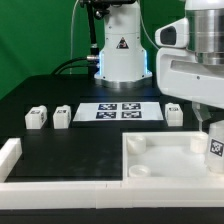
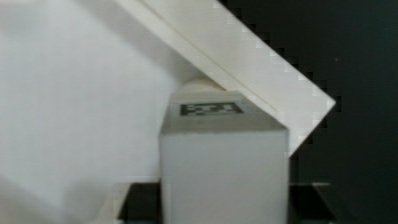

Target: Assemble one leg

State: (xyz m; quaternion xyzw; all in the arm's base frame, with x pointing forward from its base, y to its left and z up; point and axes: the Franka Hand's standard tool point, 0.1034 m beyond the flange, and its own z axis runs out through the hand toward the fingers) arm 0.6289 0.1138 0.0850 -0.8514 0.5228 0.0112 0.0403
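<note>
My gripper (image 1: 213, 138) is at the exterior view's right, shut on one leg (image 1: 214, 148), a stubby white block with a black-and-white tag. It holds the leg over the right corner of the large white tray-like piece (image 1: 165, 158). In the wrist view the leg (image 2: 222, 150) stands between my dark fingers (image 2: 146, 202), tag facing the camera, with the tray-like piece's edge (image 2: 249, 60) just behind it. Three more legs lie on the black table: two at the left (image 1: 37, 118) (image 1: 62, 116) and one at the right (image 1: 173, 114).
The marker board (image 1: 120, 110) lies in the middle in front of the robot base (image 1: 120, 50). A white L-shaped barrier (image 1: 40, 188) runs along the front and left edges of the table.
</note>
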